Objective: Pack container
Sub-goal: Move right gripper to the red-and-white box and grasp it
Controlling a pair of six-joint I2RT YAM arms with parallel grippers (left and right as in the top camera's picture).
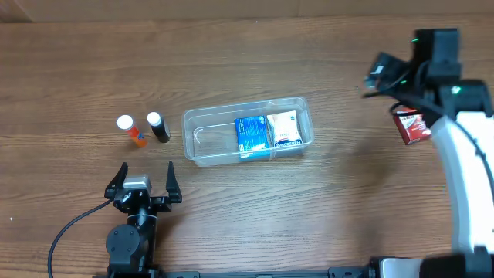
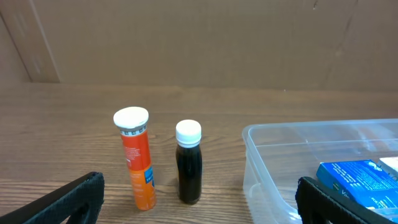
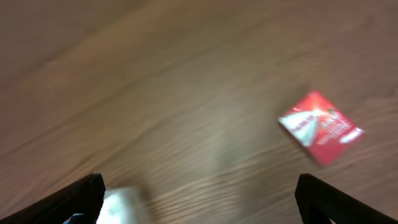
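Note:
The clear plastic container lies mid-table, holding a blue box and a white packet in its right half. An orange tube with a white cap and a dark bottle with a white cap stand left of it; both also show in the left wrist view, the tube and the bottle, beside the container's corner. A red box lies at the right, also in the blurred right wrist view. My left gripper is open and empty, below the bottles. My right gripper is open and empty, raised near the red box.
The wooden table fills the view. A brown cardboard wall stands behind the table in the left wrist view. The right arm's white link runs down the right edge.

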